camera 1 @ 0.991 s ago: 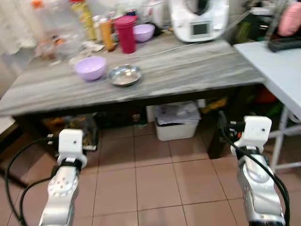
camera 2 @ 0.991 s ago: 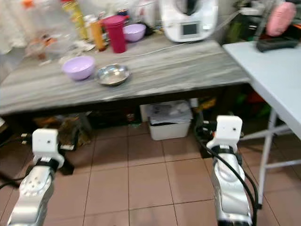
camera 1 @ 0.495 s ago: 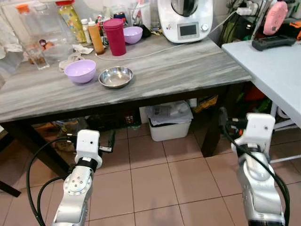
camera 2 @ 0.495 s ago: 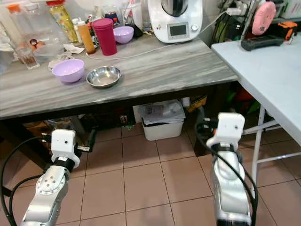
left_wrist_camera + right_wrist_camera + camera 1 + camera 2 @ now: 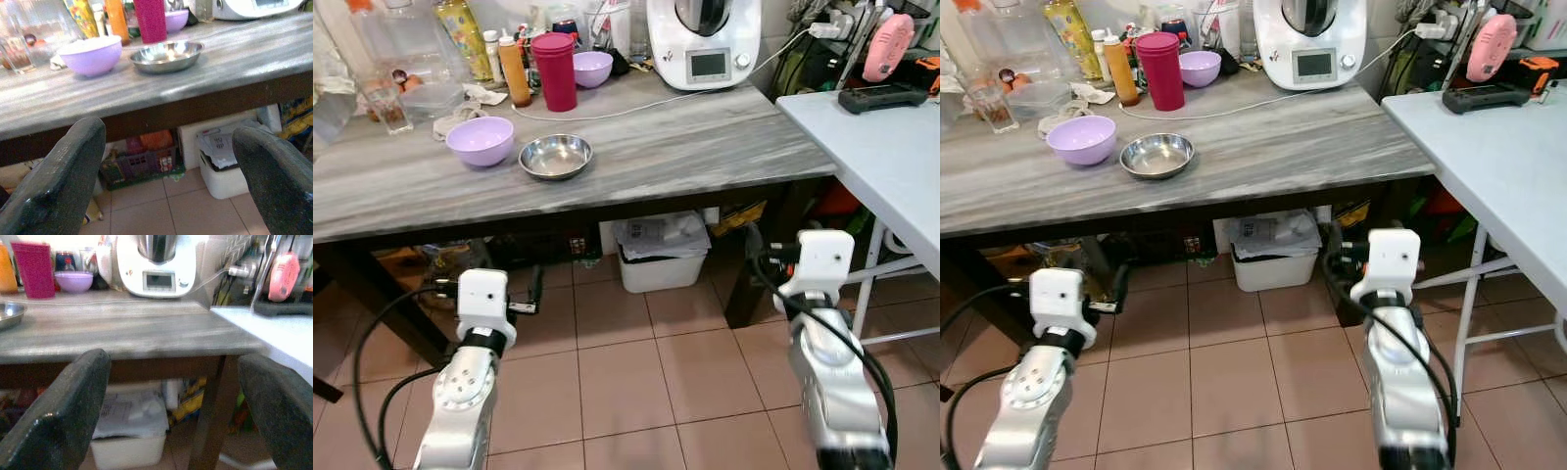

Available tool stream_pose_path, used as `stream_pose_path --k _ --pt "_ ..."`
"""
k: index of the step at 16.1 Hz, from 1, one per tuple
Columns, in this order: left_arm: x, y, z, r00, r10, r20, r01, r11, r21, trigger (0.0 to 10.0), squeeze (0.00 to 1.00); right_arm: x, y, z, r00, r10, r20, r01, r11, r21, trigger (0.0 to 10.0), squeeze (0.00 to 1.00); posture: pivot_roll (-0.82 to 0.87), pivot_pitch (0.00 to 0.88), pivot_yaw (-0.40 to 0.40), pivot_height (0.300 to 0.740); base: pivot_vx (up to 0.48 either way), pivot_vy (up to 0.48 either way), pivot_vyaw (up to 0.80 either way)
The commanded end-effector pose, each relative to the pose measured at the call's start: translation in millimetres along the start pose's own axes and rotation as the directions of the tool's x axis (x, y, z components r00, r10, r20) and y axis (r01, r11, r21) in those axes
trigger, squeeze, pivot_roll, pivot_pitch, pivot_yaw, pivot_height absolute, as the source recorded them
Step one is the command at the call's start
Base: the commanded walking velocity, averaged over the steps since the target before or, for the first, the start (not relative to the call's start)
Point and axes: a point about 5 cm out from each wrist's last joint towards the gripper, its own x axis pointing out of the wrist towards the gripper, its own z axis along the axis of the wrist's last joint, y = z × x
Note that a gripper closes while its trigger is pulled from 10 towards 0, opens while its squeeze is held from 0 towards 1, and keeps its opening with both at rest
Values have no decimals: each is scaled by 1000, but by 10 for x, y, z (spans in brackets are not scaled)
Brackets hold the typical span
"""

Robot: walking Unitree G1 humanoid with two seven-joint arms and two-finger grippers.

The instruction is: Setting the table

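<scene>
Both arms sit a little more to the left than half a second ago. From the head, the purple bowl [image 5: 481, 140] and steel bowl [image 5: 556, 156] stand empty, side by side on the bench [image 5: 685, 147]. Left wrist: left claw [image 5: 166, 196] released, below the bench edge. Right wrist: right claw [image 5: 171, 426] released too; a white bin [image 5: 129, 431] holds papers.

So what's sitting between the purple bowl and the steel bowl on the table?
Nothing: bare tabletop separates the purple bowl from the steel bowl, clearest in the left eye view.
</scene>
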Motion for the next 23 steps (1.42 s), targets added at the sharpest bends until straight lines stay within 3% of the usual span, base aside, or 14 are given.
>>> stream_pose_path --k 1,5,8,13,16,19,23 --pt "-11 17 17 1000 -2 -4 2 1000 3 10000 0 -19 29 10 1000 7 -3 -7 1000 14 10000 0 -163 103 49 740 0 0 0" --pt "-117 -47 -57 998 -48 -51 48 999 8 10000 0 -299 148 -94 997 34 -73 -29 998 56 10000 0 -181 150 69 740 0 0 0" --pt "-194 -96 -147 994 -76 -84 78 997 11 10000 0 -456 192 -136 994 30 -103 -21 996 83 10000 0 -201 130 87 740 0 0 0" --pt "21 52 -203 994 -64 -89 69 996 54 10000 0 -396 54 -108 997 -10 -72 14 998 55 10000 0 -228 0 134 740 0 0 0" --pt "104 -46 -259 992 -84 -99 88 995 43 10000 0 -331 106 -125 997 13 -76 -9 999 51 10000 0 -249 0 120 740 0 0 0" --pt "102 -106 -270 993 -80 -90 81 997 12 10000 0 -347 165 -165 993 60 -101 -55 997 52 10000 0 -229 0 84 740 0 0 0" --pt "-53 -186 -345 996 -22 -92 19 999 -35 10000 0 -291 167 -173 981 142 -133 -137 990 44 10000 0 -178 0 -19 740 0 0 0"
